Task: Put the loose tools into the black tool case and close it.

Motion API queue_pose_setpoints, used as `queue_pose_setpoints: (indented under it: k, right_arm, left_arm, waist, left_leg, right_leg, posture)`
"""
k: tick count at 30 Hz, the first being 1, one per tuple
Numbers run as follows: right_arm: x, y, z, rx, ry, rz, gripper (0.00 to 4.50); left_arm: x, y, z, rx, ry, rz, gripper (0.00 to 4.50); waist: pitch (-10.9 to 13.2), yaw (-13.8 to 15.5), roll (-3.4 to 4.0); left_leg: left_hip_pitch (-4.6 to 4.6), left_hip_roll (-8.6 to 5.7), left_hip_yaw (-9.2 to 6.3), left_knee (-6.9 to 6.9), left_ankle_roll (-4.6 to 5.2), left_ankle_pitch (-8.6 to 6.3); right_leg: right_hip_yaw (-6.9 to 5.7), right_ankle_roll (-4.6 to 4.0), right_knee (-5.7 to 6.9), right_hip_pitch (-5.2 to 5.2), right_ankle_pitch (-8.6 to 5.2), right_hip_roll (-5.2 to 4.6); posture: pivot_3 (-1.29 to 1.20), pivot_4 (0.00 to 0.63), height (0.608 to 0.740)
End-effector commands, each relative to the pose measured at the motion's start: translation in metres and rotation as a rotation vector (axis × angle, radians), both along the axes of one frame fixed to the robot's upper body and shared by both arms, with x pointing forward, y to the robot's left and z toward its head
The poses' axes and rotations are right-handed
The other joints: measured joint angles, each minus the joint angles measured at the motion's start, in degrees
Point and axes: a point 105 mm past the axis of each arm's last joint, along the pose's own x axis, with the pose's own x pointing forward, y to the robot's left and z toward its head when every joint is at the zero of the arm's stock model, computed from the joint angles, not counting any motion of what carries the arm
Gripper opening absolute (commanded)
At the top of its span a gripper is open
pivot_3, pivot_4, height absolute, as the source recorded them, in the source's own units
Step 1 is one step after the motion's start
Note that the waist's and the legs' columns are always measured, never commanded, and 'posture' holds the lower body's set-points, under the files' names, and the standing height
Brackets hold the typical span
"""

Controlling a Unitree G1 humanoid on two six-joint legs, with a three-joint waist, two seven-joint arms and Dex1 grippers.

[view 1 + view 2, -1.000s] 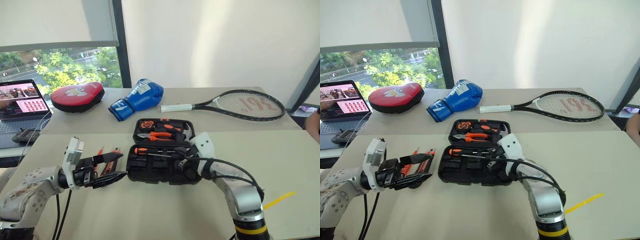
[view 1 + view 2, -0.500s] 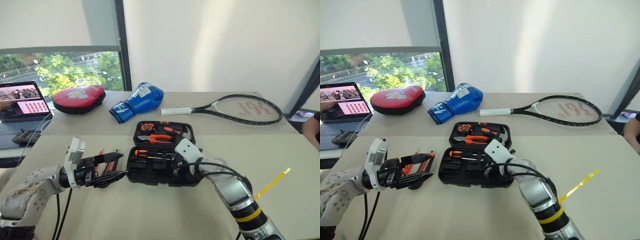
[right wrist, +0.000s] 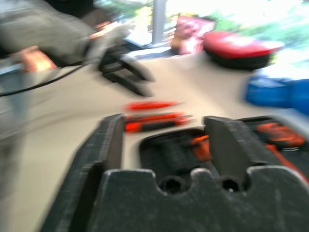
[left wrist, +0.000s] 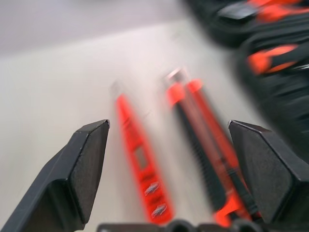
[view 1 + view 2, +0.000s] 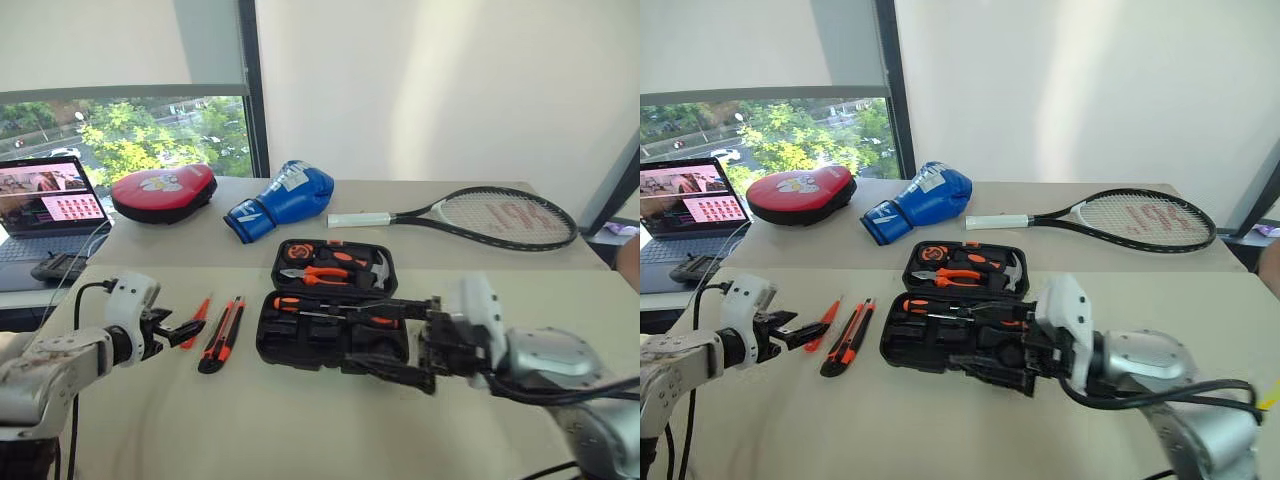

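moved: the right pincer has been turned and is now seen over the near half of the tool case, pointing toward the robot's left; the left pincer has been shifted outward, away from the knife and the small screwdriver it was covering a second ago.
right pincer: its two black fingers are spread wide, with nothing between them.
left pincer: held wide too, as the left wrist view shows, with nothing gripped; it is pointed at the two loose tools on the desk.
tool case: lying open near the middle of the desk, lid laid flat on the far side; orange pliers and a hammer are seated in the lid half, and a long screwdriver with an orange-and-black handle is lodged along the far edge of the near half.
utility knife: left flat on the desk just to the left of the case, apart from it.
small screwdriver: laid beside the knife on its left, roughly parallel, close to the left pincer's tips; whether it is touched cannot be told.
back of desk: a red pad, a blue boxing glove and a tennis racket are lined up near the wall.
far left: an open laptop is set by the window.
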Motion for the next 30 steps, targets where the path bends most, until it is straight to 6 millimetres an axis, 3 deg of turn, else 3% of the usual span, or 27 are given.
queue_pose_setpoints:
  k: [1, 4, 5, 6, 9, 14, 17, 19, 22, 26, 30]
  right_arm:
    - [-0.013, -0.003, 0.009, -0.037, -0.007, 0.044, 4.49]
    - [-0.011, -0.008, 0.006, -0.075, -0.018, 0.0, 4.49]
    - [-0.011, -0.009, 0.005, -0.089, -0.024, -0.011, 4.5]
    - [-0.011, -0.01, 0.004, -0.09, -0.022, -0.019, 4.5]
    - [-0.014, -0.01, 0.003, -0.082, -0.02, -0.031, 4.5]
    - [-0.016, -0.009, 0.0, -0.062, -0.033, -0.068, 4.5]
    - [-0.02, -0.008, -0.001, -0.049, -0.04, -0.086, 4.5]
    - [-0.022, -0.009, -0.002, -0.054, -0.05, -0.099, 4.5]
    - [-0.022, -0.011, -0.001, -0.044, -0.061, -0.136, 4.5]
    - [-0.024, -0.015, -0.002, -0.054, -0.06, -0.171, 4.5]
    - [-0.03, -0.022, -0.006, -0.077, -0.043, -0.204, 4.5]
  left_arm:
    - [0.002, 0.006, -0.011, 0.052, 0.107, 0.046, 4.23]
    - [0.005, 0.007, -0.025, 0.095, 0.162, 0.076, 4.23]
    - [0.005, 0.006, -0.028, 0.102, 0.172, 0.077, 3.71]
    - [0.006, 0.004, -0.028, 0.114, 0.163, 0.072, 3.56]
    - [0.009, -0.001, -0.026, 0.1, 0.134, 0.066, 2.33]
    - [0.015, -0.026, -0.002, -0.046, -0.004, -0.087, 0.54]
    - [0.012, -0.043, 0.029, -0.133, -0.104, -0.316, 0.45]
    - [0.016, -0.048, 0.045, -0.059, -0.176, -0.449, 0.45]
    - [0.022, -0.071, 0.059, 0.027, -0.216, -0.697, 0.45]
    - [0.032, -0.098, 0.057, 0.171, -0.246, -0.941, 0.45]
    - [0.045, -0.119, 0.042, 0.339, -0.223, -1.111, 0.45]
  waist:
    - [0.0, 0.1, -0.01]
    - [0.0, 0.5, -0.02]
    - [0.0, 0.5, -0.02]
    - [0.0, 0.5, -0.02]
    - [0.0, 0.6, -0.01]
    - [0.0, 1.0, -0.02]
    - [0.1, 1.0, -0.15]
    - [0.2, 1.1, -0.3]
    - [0.2, 1.4, -0.32]
    - [0.2, 1.9, -0.31]
    - [0.2, 2.0, -0.35]
  left_leg:
    - [-0.01, 0.0, 0.02, 0.0, 0.0, 0.0]
    - [-0.02, 0.01, 0.01, 0.0, -0.01, 0.01]
    - [-0.02, 0.0, 0.02, -0.01, -0.01, 0.01]
    - [-0.02, 0.0, 0.02, -0.01, -0.01, 0.01]
    - [-0.03, 0.02, 0.01, -0.01, -0.01, 0.01]
    - [-0.11, -0.02, -0.01, 0.02, 0.05, 0.04]
    - [-0.36, -0.03, -0.01, 0.11, -0.03, 0.1]
    - [-0.46, -0.03, -0.01, 0.12, -0.39, 0.31]
    - [-0.49, -0.07, 0.01, 0.13, -0.43, 0.34]
    - [-0.46, -0.1, 0.15, 0.24, 0.17, 0.04]
    - [-0.63, -0.09, 0.18, 0.54, 0.28, -0.02]
  right_leg:
    - [0.02, 0.0, 0.01, -0.02, 0.0, 0.01]
    - [0.03, -0.01, 0.02, -0.03, 0.0, 0.01]
    - [0.05, -0.01, 0.02, -0.04, 0.0, -0.02]
    - [0.07, -0.02, 0.03, -0.03, 0.0, -0.04]
    - [0.2, -0.02, 0.01, -0.02, 0.0, -0.34]
    - [0.15, -0.01, 0.01, -0.04, 0.01, -0.7]
    - [0.1, -0.01, 0.0, -0.19, 0.01, -0.71]
    - [0.04, -0.02, 0.0, -0.25, 0.01, -0.67]
    - [-0.21, -0.05, -0.06, -0.24, 0.0, -0.18]
    - [-0.13, -0.04, -0.1, -0.15, 0.01, -0.13]
    - [-0.16, 0.01, -0.09, -0.15, 0.03, 0.03]
  posture:
    - [0.0, 0.15, 0.74]
    - [0.0, 0.15, 0.74]
    - [0.0, 0.15, 0.74]
    - [0.0, 0.15, 0.74]
    - [0.0, 0.15, 0.74]
    - [0.0, 0.15, 0.74]
    - [0.0, 0.15, 0.74]
    - [0.0, 0.15, 0.74]
    - [0.0, 0.15, 0.74]
    - [0.0, 0.15, 0.74]
    - [0.0, 0.15, 0.74]
